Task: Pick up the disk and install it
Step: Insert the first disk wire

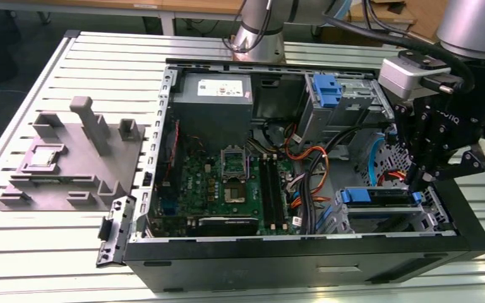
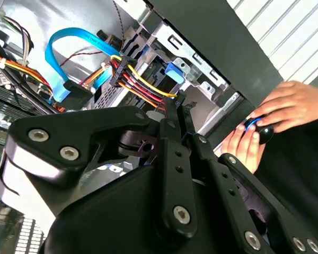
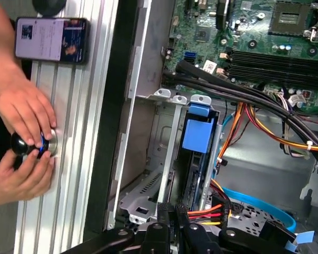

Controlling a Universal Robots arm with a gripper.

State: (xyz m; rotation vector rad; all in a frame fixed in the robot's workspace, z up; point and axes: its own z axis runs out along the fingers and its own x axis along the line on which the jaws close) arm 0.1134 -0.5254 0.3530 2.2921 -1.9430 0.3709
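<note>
While the arm hangs over the open computer case, its gripper sits low at the corner of the case on the exterior view's right; its two black fingers are nearly closed with something between them. The disk is already in the case; it lies in the metal bay just beside the gripper tip, with its blue frame showing at both ends. In the first wrist view the disk stands in its slot with a blue tab on top, and the gripper is right at the end where the plugs go in. Red, yellow and black wires run to the disk there; in the second wrist view these wires bunch up right by the fingertips. A flat blue cable loops nearby.

The green board lies on the floor of the case; a grey box sits at the far end. Outside the case, a grey plastic stand rests on the table.

A person's hands are on the table next to the case, holding a small round knob; a phone lies close to them.
</note>
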